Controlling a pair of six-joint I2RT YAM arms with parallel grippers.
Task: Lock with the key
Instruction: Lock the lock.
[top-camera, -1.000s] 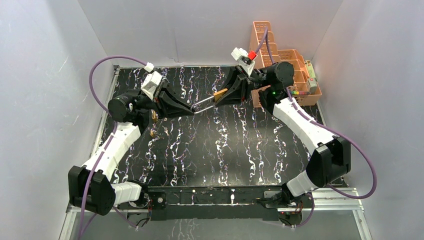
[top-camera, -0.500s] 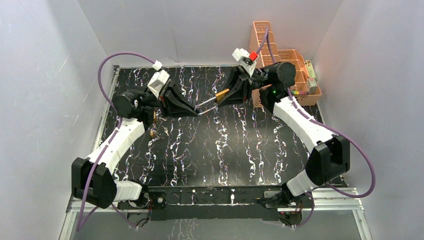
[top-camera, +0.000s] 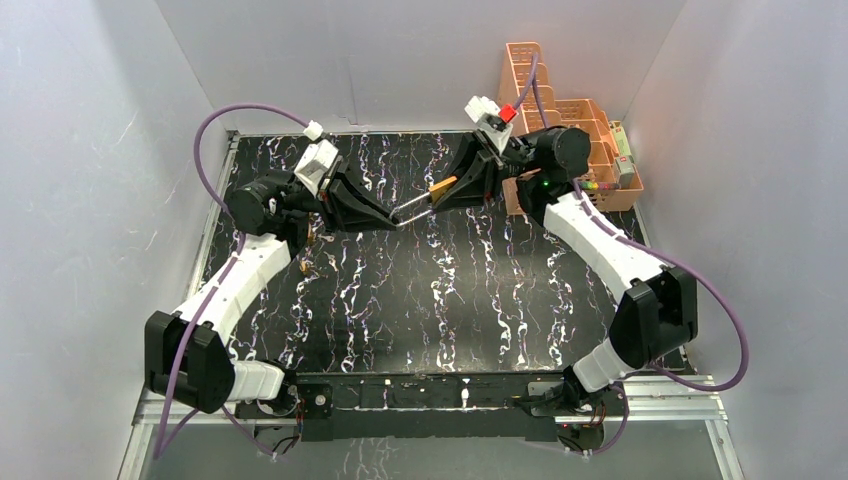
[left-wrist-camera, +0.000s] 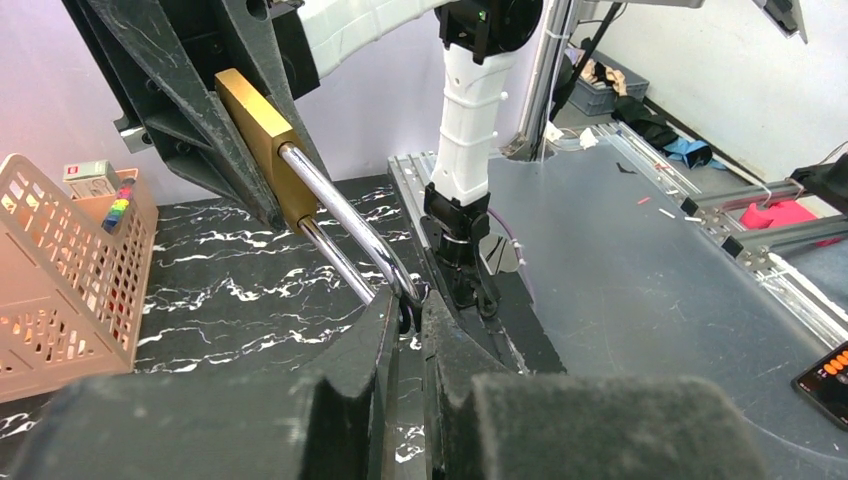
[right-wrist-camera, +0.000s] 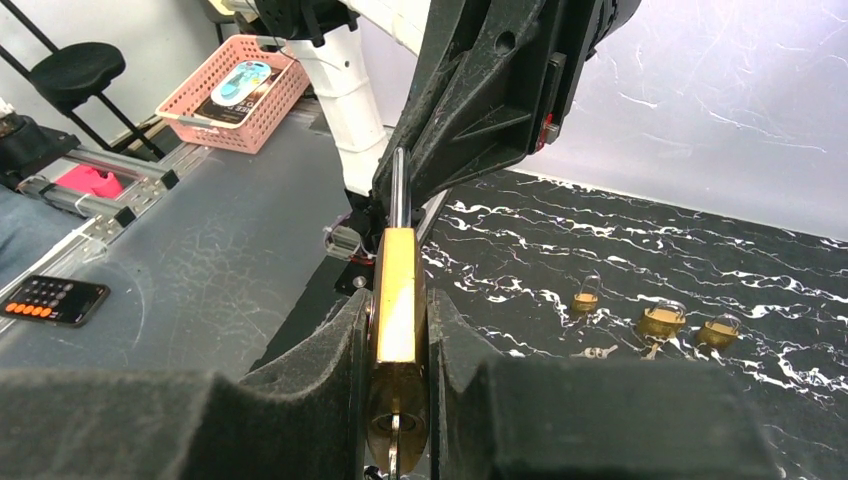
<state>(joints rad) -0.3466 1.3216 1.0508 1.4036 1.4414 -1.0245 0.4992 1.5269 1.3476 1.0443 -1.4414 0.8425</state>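
The right gripper (right-wrist-camera: 398, 325) is clamped on the brass body of the padlock (right-wrist-camera: 397, 290), with a pad flat against each face. The left gripper (left-wrist-camera: 405, 315) is nearly closed and pinches the bend of the silver shackle (left-wrist-camera: 345, 215). Whether the shackle is seated in the body cannot be told. Held between the two grippers, the padlock is in the air over the far middle of the marbled table (top-camera: 440, 300). Three small padlocks (right-wrist-camera: 660, 320) lie on the table at the left, near the left arm. A peach basket (top-camera: 600, 150) stands in the far right corner.
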